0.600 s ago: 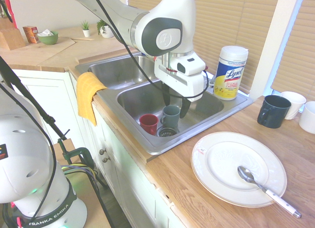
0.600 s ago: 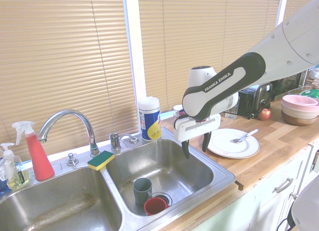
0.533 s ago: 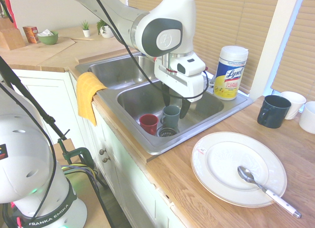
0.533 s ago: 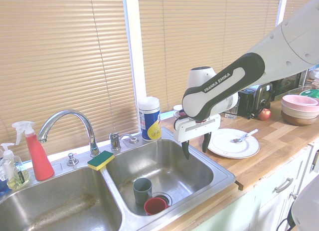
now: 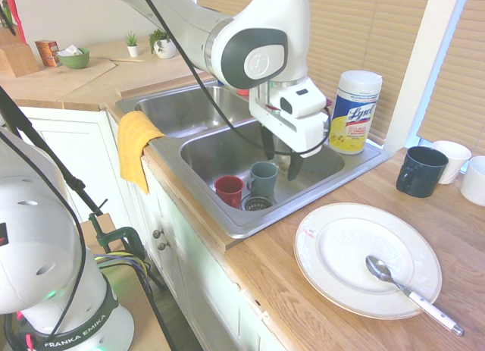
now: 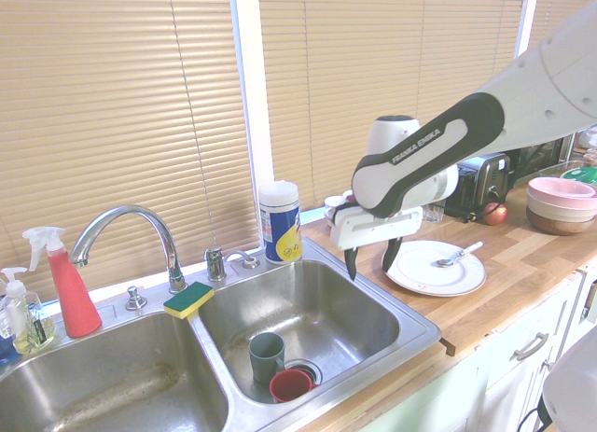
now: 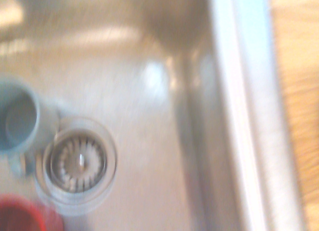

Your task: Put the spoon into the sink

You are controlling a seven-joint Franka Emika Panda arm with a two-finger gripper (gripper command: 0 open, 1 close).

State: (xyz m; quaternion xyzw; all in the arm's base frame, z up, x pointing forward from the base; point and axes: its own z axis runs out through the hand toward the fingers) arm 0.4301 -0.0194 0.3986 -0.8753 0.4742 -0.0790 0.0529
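spoon (image 5: 394, 280), silver bowl and long white handle: lying on the white plate (image 5: 326, 249), bowl inside the rim, handle crossing the rim and reaching out over the wooden counter (image 5: 295, 298).

largest first, for edges and room. wooden counter: runs right up to the raised steel rim of the sink (image 5: 242, 228), bare wood between that rim and the plate. sink, two basins: the basin nearer the plate holds a grey-blue mug (image 5: 263, 180) and a red cup (image 5: 229, 189), both beside the round drain strainer (image 5: 257, 203); the rest of its floor is open. canister of wipes (image 5: 355, 112): upright at the back corner of the sink, near the arm. plate: dark mug (image 5: 421, 171) and two white cups (image 5: 452, 160) farther back, apart from it.

changed from a moment ago: the arm (image 6: 438, 157) and gripper (image 6: 369, 257) have shifted toward the plate side and a little higher. spoon, plate, mug and red cup: same places as before.

jaws, one pair: fingers wide apart, pointing down, above the edge of the basin on the plate's side; nothing between them, touching nothing, well apart from the spoon.
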